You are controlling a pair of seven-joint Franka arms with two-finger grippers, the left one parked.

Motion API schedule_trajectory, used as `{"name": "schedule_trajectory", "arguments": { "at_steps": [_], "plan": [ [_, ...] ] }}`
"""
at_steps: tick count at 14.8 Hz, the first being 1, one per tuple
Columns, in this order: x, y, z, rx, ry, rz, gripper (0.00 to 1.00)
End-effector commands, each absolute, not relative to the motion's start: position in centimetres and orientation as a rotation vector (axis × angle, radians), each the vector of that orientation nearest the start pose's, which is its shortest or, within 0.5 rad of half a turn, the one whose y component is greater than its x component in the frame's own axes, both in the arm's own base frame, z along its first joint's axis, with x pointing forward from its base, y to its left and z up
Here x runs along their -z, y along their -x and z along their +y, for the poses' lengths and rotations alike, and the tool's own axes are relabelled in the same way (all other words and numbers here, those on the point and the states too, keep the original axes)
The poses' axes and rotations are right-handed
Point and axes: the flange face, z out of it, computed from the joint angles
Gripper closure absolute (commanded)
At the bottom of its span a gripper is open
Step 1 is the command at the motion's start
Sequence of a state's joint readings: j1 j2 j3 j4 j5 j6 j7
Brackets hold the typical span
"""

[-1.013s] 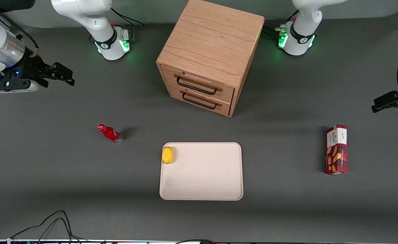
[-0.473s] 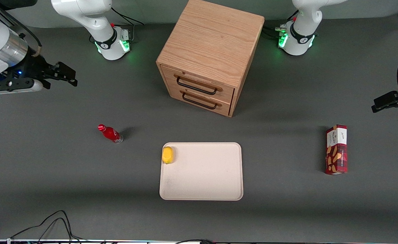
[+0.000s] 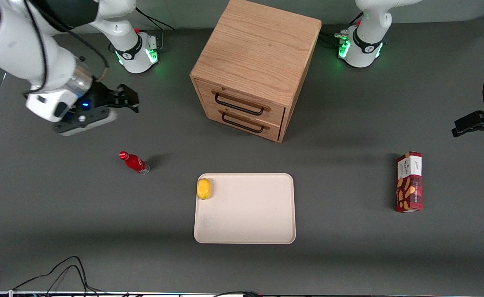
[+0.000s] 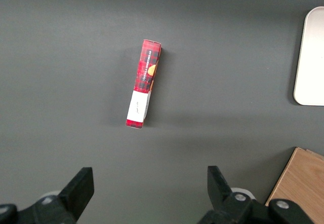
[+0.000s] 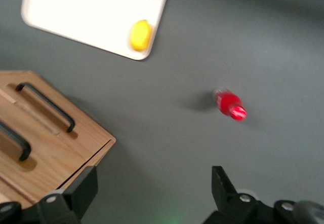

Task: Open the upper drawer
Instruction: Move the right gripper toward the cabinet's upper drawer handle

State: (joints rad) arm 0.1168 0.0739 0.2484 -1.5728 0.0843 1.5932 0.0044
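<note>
Oak upper drawer [image 3: 242,102] lay shut, well apart from our gripper [image 3: 127,99] (fingers spread wide, empty), toward the tabletop's middle.

No lettering can be read anywhere.

The snack box [image 3: 409,182], well away from the gripper [image 3: 129,99] toward the parked arm's end of the table and nearer the front camera, has a white panel with a line of script, too small to make out; the left wrist view shows the same white end [image 4: 137,107], equally unreadable. The red bottle [image 3: 134,162], near the gripper and nearer the front camera, shows no legible label in the front or right wrist view [image 5: 230,104]. The gripper itself hangs over the table beside the cabinet [image 3: 258,49], toward the working arm's end, and carries no readable marking.
</note>
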Motion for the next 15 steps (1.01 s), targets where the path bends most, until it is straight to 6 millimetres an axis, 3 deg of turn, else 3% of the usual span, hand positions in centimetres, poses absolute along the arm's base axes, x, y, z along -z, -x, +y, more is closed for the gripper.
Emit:
{"name": "schedule_trajectory", "arguments": {
  "at_steps": [1,4,7,15],
  "plan": [
    [-59.0,-55.8,25.1,-0.072,2.803,-0.934,0.00],
    [-55.6,-57.4,28.1,-0.106,2.701,-1.035,0.00],
    [-54.0,-57.6,30.6,-0.113,2.615,-1.142,0.00],
    [-48.2,-54.2,40.2,-0.216,2.441,-1.418,0.00]
  ]
}}
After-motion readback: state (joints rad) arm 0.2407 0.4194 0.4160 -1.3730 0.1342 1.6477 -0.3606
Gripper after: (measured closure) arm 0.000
